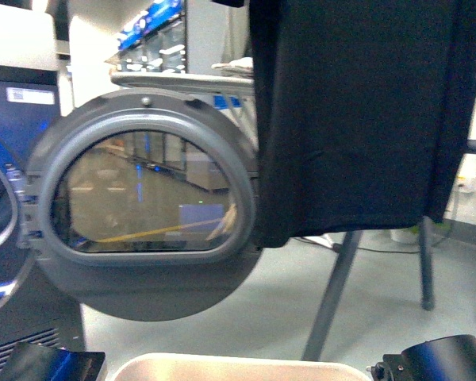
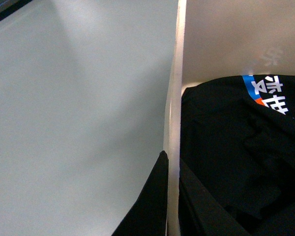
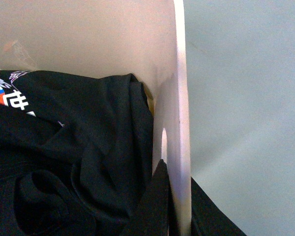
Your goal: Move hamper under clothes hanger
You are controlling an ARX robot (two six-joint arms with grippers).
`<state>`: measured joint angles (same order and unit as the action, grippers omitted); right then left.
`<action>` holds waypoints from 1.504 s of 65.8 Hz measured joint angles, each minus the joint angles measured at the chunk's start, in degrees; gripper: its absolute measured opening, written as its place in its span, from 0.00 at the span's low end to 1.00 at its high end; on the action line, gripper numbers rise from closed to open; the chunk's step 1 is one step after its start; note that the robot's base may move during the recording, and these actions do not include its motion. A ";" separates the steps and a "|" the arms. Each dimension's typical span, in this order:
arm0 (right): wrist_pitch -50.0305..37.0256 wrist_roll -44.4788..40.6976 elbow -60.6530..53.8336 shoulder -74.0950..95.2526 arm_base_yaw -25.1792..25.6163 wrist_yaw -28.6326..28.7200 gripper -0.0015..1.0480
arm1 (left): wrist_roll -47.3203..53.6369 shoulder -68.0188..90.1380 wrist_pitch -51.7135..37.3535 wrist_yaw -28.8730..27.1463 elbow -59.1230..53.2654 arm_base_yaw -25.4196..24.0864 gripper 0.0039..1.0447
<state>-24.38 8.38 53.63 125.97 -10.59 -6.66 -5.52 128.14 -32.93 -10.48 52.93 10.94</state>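
Dryer [image 1: 16, 119] fills the left of the front view, with its round grey door [image 1: 143, 198] swung open across centre-left. Black T-shirt [image 1: 357, 119] hangs over the upper right, covering most of that side. It is on the clothes hanger [image 1: 333, 294], whose grey angled legs run down the lower right onto the pale floor [image 1: 246, 309]. Hamper [image 1: 230, 367]: only the beige rim shows at bottom centre, below the door and left of the nearer hanger leg. Dark arm parts sit in both bottom corners.

Wrist views: the hamper holds a bundle of dark clothes [image 2: 236, 162] with a blue and white print. Left gripper [image 2: 172, 162] is pinching the hamper's side wall, one black finger outside on the floor side and one inside against the clothes. Right gripper [image 3: 178, 172] is clamped the same way on the opposite wall, just beside a small handle slot [image 3: 163, 140].
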 joint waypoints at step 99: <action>-0.04 -0.07 -0.22 -0.15 -0.52 0.17 0.03 | 0.02 -0.11 0.00 -0.35 0.00 -0.37 0.04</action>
<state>-24.43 8.32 53.41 125.82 -11.11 -6.48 -5.50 128.03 -32.93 -10.83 52.93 10.57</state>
